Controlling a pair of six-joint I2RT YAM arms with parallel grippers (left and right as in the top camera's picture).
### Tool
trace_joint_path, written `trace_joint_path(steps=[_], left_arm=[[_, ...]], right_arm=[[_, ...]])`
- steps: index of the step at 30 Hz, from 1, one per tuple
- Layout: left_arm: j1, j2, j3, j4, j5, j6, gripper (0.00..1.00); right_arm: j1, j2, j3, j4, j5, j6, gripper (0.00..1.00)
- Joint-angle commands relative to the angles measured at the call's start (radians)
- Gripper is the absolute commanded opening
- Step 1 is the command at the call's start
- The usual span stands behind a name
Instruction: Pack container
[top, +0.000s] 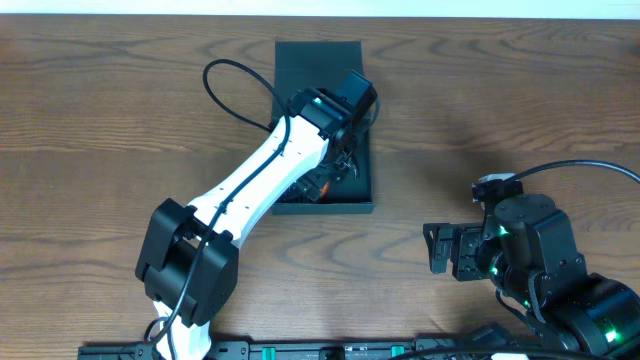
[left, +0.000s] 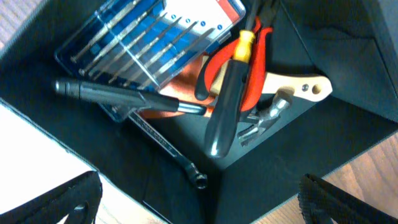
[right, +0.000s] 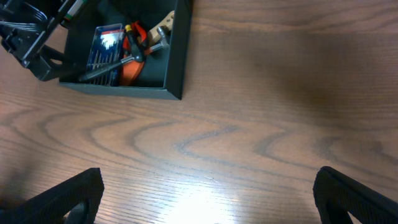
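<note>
The container (top: 365, 185), a dark box with its flap lid (top: 318, 62) folded back, lies at the table's far middle. My left gripper (top: 338, 160) hangs open over its inside, nothing between its fingers (left: 59, 202). In the left wrist view the container (left: 280, 162) holds a blue screwdriver case (left: 143, 43), red-handled pliers (left: 264, 46), a black-handled screwdriver (left: 227, 106), a black-handled hammer (left: 292, 90) and a wrench (left: 168, 146). My right gripper (top: 437, 250) stands open and empty over bare table to the container's right, well apart from it.
The wood-grain table (top: 520, 110) surrounds the box. In the right wrist view the container (right: 179, 56) sits at the upper left with the left arm's head (right: 31, 43) beside it. A black rail (top: 300, 350) runs along the table's near edge.
</note>
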Motion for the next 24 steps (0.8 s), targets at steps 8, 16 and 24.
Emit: trace_joint_path(steps=[8, 16, 24], left_arm=[[0.084, 0.012, -0.003, -0.003, -0.007, 0.455, 0.99], [0.197, 0.012, -0.003, -0.014, -0.035, 0.705, 0.99], [0.248, 0.008, -0.003, -0.029, -0.040, 0.705, 0.99]], right_arm=[[-0.008, -0.001, -0.002, 0.000, 0.003, -0.013, 0.99], [-0.008, -0.001, -0.002, 0.000, 0.003, -0.013, 0.99], [-0.008, -0.001, -0.002, 0.000, 0.003, -0.013, 0.99]])
